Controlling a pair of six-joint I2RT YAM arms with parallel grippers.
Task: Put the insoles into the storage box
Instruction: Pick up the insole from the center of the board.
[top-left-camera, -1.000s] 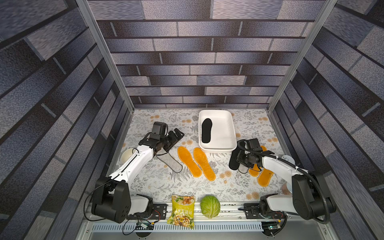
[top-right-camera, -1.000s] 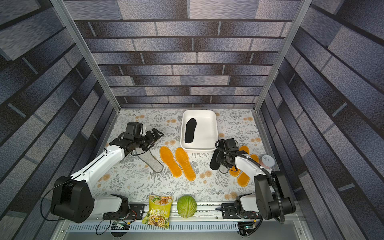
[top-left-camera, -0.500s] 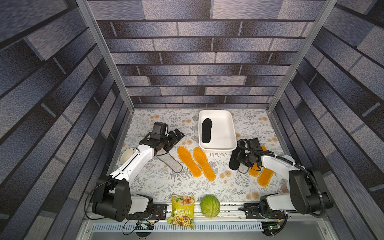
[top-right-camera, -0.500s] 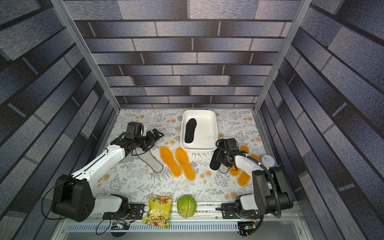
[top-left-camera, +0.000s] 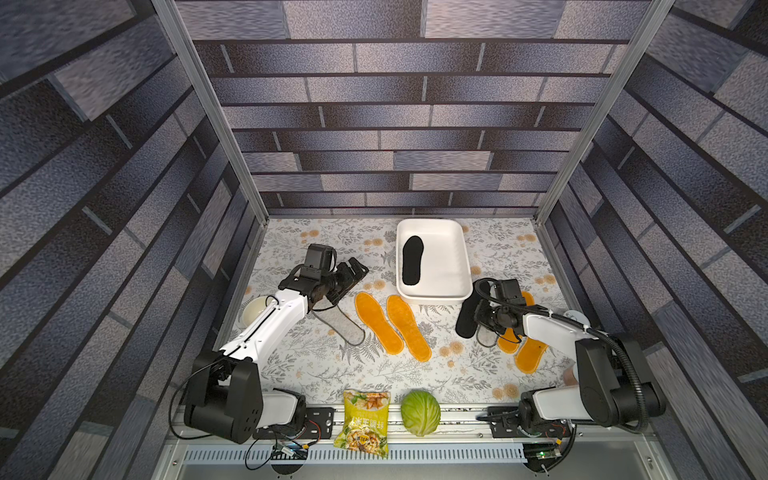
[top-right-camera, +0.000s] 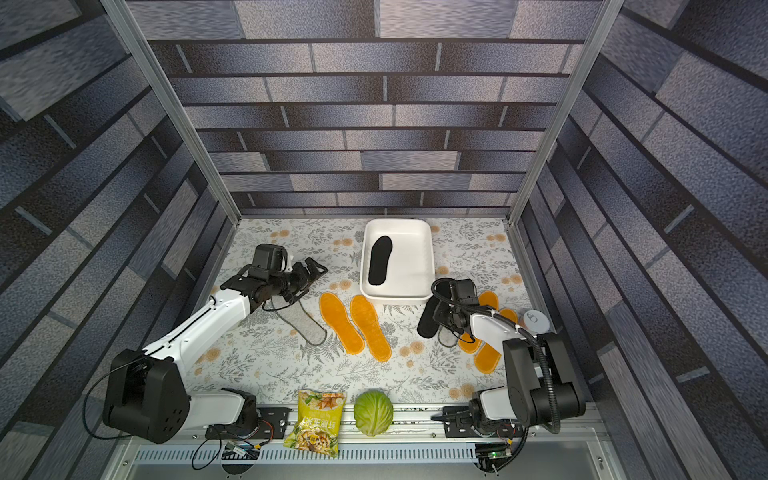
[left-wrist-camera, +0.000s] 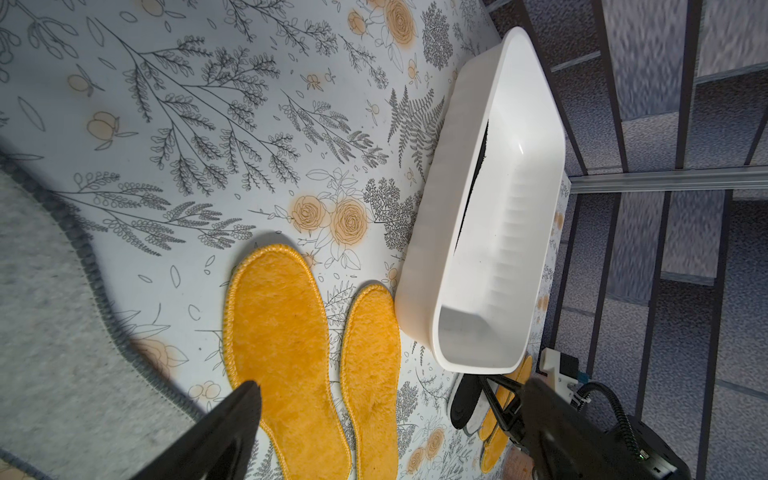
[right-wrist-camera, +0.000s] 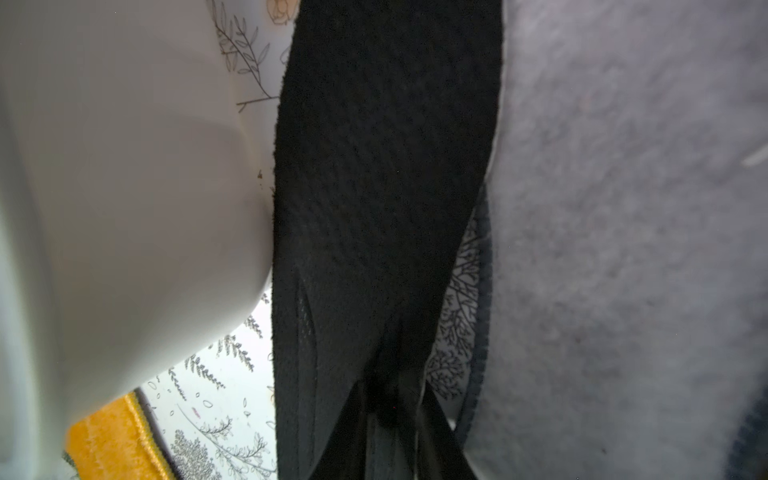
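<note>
The white storage box (top-left-camera: 434, 296) stands at the back centre, with one black insole (top-left-camera: 412, 259) lying inside it. Two orange insoles (top-left-camera: 378, 322) lie side by side in front of the box. A grey insole (top-left-camera: 345, 328) lies under my left arm. My left gripper (left-wrist-camera: 390, 399) hovers open above the mat, left of the box (left-wrist-camera: 432, 232). My right gripper (right-wrist-camera: 390, 395) is shut on the near edge of a second black insole (right-wrist-camera: 386, 187) beside the box's right corner. That insole (top-left-camera: 466, 316) rests against a grey insole (top-left-camera: 486, 338), with two orange ones (top-left-camera: 530, 353) further right.
A cream bowl (top-left-camera: 254, 311) sits by the left wall, under my left arm. A snack bag (top-left-camera: 365, 419) and a cabbage (top-left-camera: 420, 412) lie on the front rail. A small white round object (top-right-camera: 535, 320) sits by the right wall. Cage walls close in three sides.
The right gripper's jaws have closed in on the black insole's edge. The left arm and the other insoles have not moved.
</note>
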